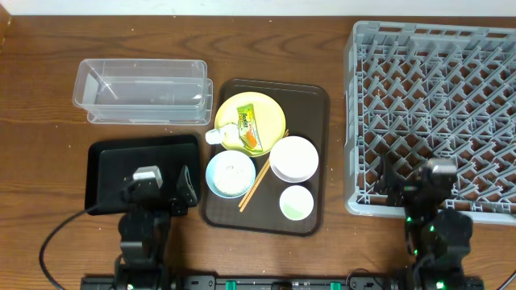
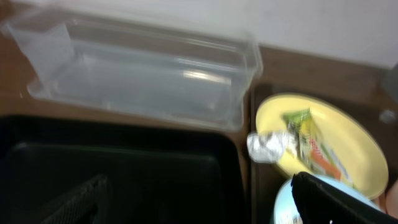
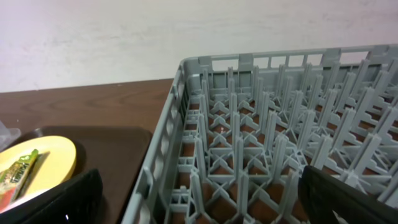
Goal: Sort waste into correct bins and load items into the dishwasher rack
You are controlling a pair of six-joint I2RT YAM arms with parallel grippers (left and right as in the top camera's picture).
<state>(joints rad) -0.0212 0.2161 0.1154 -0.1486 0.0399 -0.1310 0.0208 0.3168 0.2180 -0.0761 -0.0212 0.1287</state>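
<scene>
A yellow plate [image 1: 270,113] on the brown serving tray holds the printed wrapper [image 1: 249,129] and a crumpled white scrap [image 1: 219,134]; all three also show in the left wrist view: plate [image 2: 348,134], wrapper [image 2: 308,140], scrap [image 2: 267,146]. A light blue bowl [image 1: 230,174] with whitish specks, a white-pinkish bowl [image 1: 293,158], a small white cup [image 1: 296,202] and chopsticks [image 1: 260,179] lie on the tray too. The clear tub [image 1: 141,89] and black tray [image 1: 109,157] are at left. My left gripper [image 1: 159,188] is open over the black tray. My right gripper [image 1: 427,180] is open over the front edge of the grey rack [image 1: 435,97].
The dark brown serving tray [image 1: 316,105] sits between the bins and the rack. The rack's pegs [image 3: 261,143] fill the right part of the right wrist view. A black cable [image 1: 60,234] runs along the table front left.
</scene>
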